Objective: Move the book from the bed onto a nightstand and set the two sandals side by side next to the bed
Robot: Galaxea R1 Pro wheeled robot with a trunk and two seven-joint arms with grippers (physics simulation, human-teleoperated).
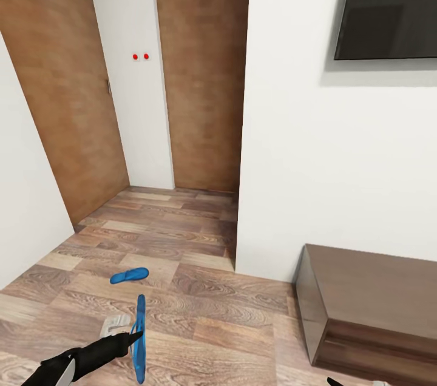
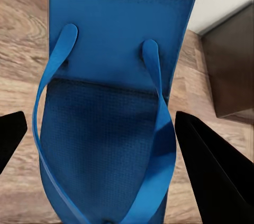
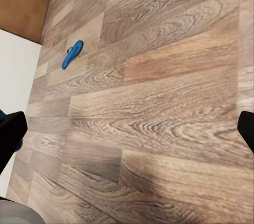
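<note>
I am looking from the head camera at a white-walled corner of the bedroom, a wood-plank floor [image 1: 200,313] running back to brown doors [image 1: 200,70], a dark wall-mounted screen [image 1: 388,3] at upper right and a long dark low cabinet [image 1: 370,307] at lower right; neither bed nor book appears in these pictures. My left gripper [image 1: 135,334] carries one blue sandal [image 1: 140,337] on edge above the floor, its fingers [image 2: 211,166] standing either side of the sole [image 2: 111,129] in the left wrist view, so I judge them clamped on it, though the contact itself is hidden. The second sandal [image 1: 129,275] lies flat on the planks just beyond, also seen from the right wrist [image 3: 72,54]. My right gripper [image 3: 127,134] hangs spread wide and empty over bare floor. My worry: the thin, floppy sole could slide out of a narrow pinch while I drive, or I could roll over the loose sandal, and the pair would end up apart.
</note>
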